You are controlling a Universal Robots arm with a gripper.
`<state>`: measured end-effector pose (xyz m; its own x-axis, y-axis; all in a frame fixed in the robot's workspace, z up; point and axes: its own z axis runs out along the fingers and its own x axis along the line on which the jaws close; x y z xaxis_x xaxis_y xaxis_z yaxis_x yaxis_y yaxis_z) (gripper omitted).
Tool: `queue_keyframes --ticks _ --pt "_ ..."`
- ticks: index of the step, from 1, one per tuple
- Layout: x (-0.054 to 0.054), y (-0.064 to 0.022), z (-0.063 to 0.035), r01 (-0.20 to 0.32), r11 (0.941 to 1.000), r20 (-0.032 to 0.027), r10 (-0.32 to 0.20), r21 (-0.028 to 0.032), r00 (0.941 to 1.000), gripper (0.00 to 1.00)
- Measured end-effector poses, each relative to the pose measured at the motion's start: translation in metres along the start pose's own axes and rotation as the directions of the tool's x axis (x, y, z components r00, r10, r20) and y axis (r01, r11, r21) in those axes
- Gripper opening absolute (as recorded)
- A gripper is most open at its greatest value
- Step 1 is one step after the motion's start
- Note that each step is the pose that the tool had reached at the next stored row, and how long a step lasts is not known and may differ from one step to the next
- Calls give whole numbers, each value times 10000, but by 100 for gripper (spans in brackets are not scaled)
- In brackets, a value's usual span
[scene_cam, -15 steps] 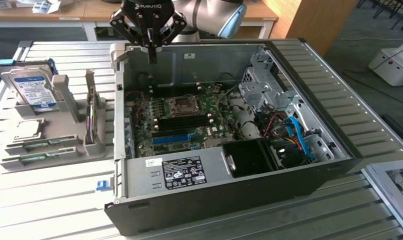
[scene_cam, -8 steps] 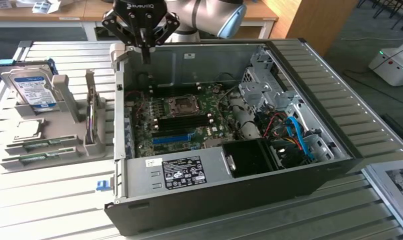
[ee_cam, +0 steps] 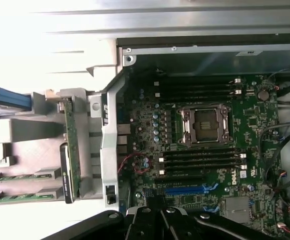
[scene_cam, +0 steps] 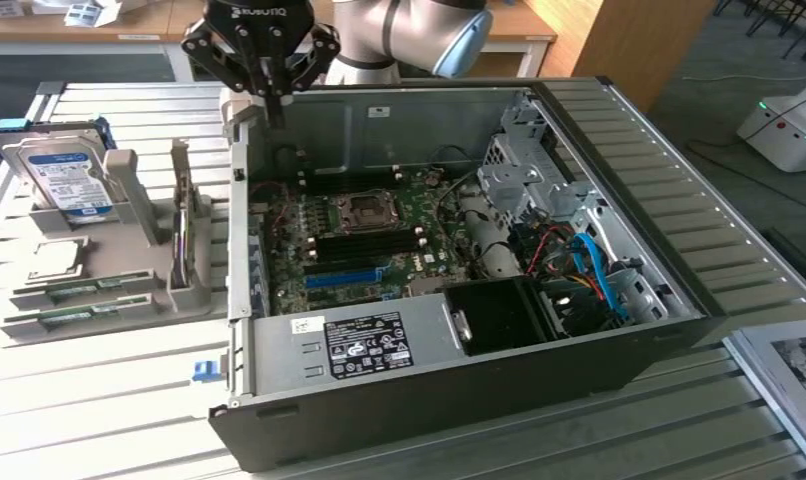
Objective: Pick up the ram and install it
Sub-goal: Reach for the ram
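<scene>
Gripper closed and empty, upper left of the exterior view, over the rear wall of the open computer case. Ram on edge in grey holder, frame left.

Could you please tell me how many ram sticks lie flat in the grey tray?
2. One ram stick lies next to the processor chip; the other ram stick lies parallel, nearer the edge of the grey tray. Others may be hidden.
</scene>
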<state>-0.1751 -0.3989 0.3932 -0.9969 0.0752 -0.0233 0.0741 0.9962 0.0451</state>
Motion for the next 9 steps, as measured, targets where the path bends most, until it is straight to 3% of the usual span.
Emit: queue_keyframes --ticks 9 --pt "215 -16 -5 -1 10000 -1 1 1 10000 10"
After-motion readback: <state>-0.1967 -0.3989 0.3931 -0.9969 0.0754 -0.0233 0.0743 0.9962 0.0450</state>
